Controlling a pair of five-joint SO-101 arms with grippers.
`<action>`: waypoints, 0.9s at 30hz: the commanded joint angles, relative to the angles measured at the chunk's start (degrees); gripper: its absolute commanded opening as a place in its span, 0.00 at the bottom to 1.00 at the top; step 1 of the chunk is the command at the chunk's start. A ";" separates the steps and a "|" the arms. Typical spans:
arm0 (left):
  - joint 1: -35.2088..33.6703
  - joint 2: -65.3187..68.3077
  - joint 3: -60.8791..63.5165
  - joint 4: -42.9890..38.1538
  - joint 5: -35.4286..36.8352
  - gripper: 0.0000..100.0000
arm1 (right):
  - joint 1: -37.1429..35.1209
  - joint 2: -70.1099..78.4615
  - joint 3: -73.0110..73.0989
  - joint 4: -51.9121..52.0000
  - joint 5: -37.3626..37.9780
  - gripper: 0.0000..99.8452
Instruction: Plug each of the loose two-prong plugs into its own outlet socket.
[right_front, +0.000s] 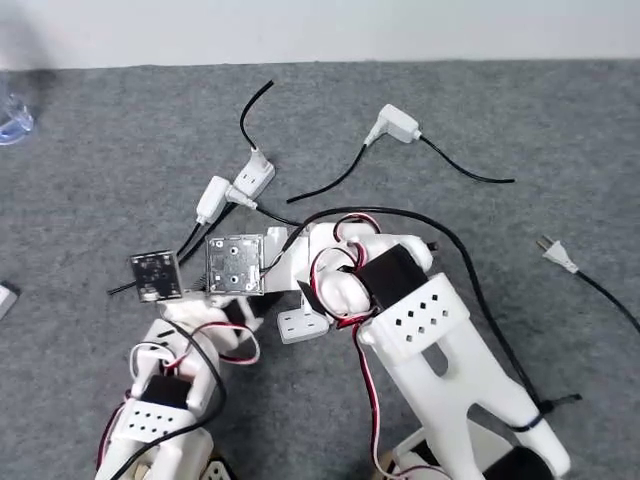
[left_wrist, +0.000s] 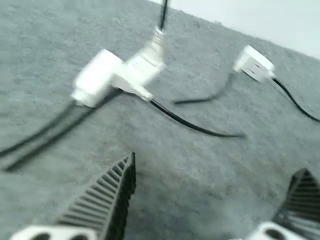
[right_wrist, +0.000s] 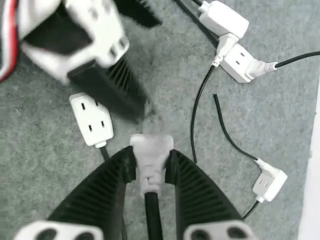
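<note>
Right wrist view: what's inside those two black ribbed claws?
The right gripper is shut on a white connector, with a black cord trailing back between the fingers. The connector's front face is turned away, so prongs or slots cannot be told.

A white plug (right_wrist: 150, 160) is seen clamped; a white outlet socket (right_wrist: 91, 119) (slots facing up) is laid just beside it.
</note>
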 joint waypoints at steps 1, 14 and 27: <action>-8.88 -0.53 -0.66 -0.53 -0.26 0.44 | -0.75 1.01 -6.33 2.51 -0.53 0.01; -30.33 -0.53 -0.84 8.09 -5.54 0.44 | -4.26 23.69 -17.41 9.80 -3.87 0.01; -30.33 -0.53 -0.84 8.09 -5.71 0.44 | -5.41 33.80 -18.02 12.35 -0.62 0.01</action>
